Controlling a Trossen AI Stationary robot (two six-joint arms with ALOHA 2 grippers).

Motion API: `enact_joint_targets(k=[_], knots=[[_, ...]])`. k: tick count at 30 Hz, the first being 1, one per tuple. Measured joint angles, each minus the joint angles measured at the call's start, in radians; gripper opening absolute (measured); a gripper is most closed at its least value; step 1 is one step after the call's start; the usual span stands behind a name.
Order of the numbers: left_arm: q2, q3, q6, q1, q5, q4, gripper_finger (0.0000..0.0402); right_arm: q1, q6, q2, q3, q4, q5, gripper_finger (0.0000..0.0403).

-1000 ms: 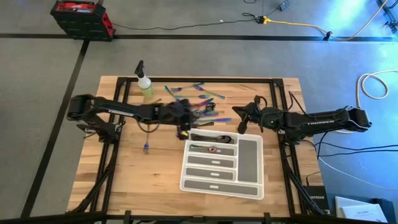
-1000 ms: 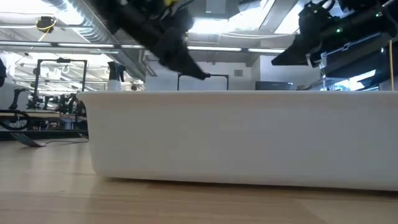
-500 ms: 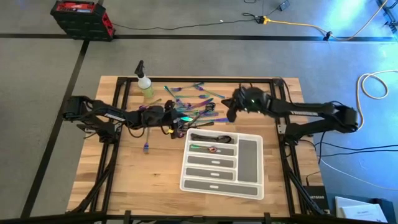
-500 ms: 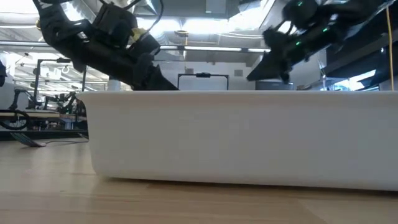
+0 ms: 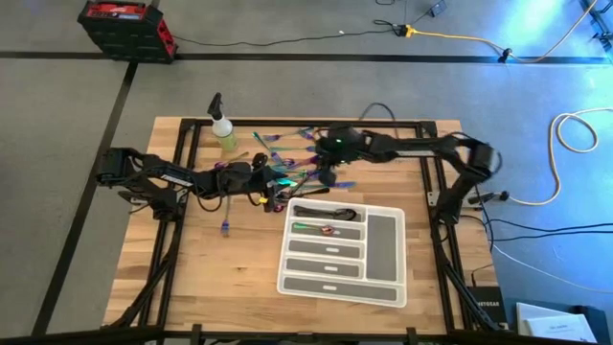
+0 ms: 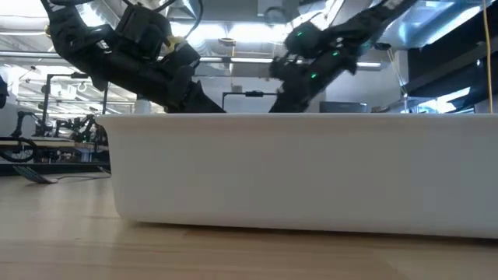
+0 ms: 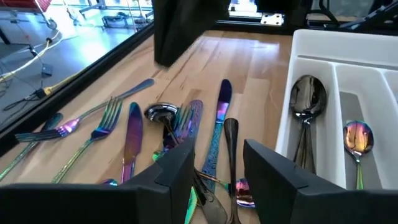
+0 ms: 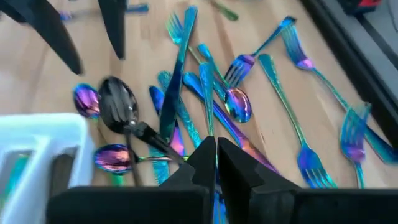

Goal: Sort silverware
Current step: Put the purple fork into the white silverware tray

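Beneath both grippers: silverware (image 5: 299, 161) pile | left gripper (image 7: 217, 180) parted, empty | right gripper (image 8: 214, 163) closed

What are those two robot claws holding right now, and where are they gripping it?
Nothing. The left gripper is open above the loose silverware with nothing between its fingers, and the right gripper is shut and empty over the same pile.

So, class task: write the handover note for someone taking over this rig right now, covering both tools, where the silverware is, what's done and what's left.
Left tool: part open, empty, low over the silverware pile beside the tray.
Right tool: shut, empty, above the same pile.
Done: black spoons lie in the tray's end compartment, one rainbow spoon in the next.
Left: most forks, knives and spoons lie loose on the table; one piece lies apart from the pile. Spray bottle stands at the far edge.
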Motion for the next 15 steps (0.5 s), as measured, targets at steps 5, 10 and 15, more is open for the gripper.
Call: enact_joint_targets(k=[5, 10, 15], knots=[[0.000, 0.000, -0.003, 0.000, 0.000, -0.013, 0.0123, -0.002, -0.011, 0.140, 0.114, -0.067, -0.014, 0.0000], [0.000, 0.000, -0.003, 0.000, 0.000, -0.040, 0.0123, 0.012, 0.016, 0.246, 0.209, -0.139, -0.018, 0.0000], [0.000, 0.000, -0.013, 0.000, 0.000, -0.058, 0.0123, 0.012, 0.041, 0.316, 0.288, -0.228, -0.027, 0.0000]])
